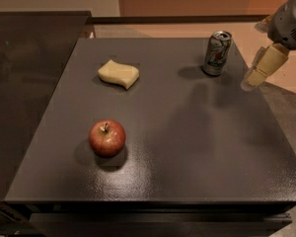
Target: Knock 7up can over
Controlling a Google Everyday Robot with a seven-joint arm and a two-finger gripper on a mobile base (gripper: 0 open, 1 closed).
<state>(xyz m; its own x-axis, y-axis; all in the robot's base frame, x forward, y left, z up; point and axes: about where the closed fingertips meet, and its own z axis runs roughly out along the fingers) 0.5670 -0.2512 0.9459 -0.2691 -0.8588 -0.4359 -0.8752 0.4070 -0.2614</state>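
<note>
Dark grey and faintly speckled, the table (197, 152) fills most of the view. Nearest the front edge, on the left half, a red apple (107, 138) sits upright with its stem pointing up, well apart from everything else. Farther back and a little to the right of it lies a pale yellow sponge (118, 74), flat on the table, with wavy edges.

Toward the far right corner stands the can (217, 53), upright, silver-white with green and red markings and a shiny top, its shadow falling to its left. It is well apart from the sponge and the apple.

Just to the right of the can, at the table's right edge, the gripper (254, 77) hangs from a grey arm that enters at the upper right corner. The cream-coloured gripper points down and to the left, near the can but not touching it. It holds nothing, and it is spread wide open. Its soft shadow lies on the table in front of the can.
</note>
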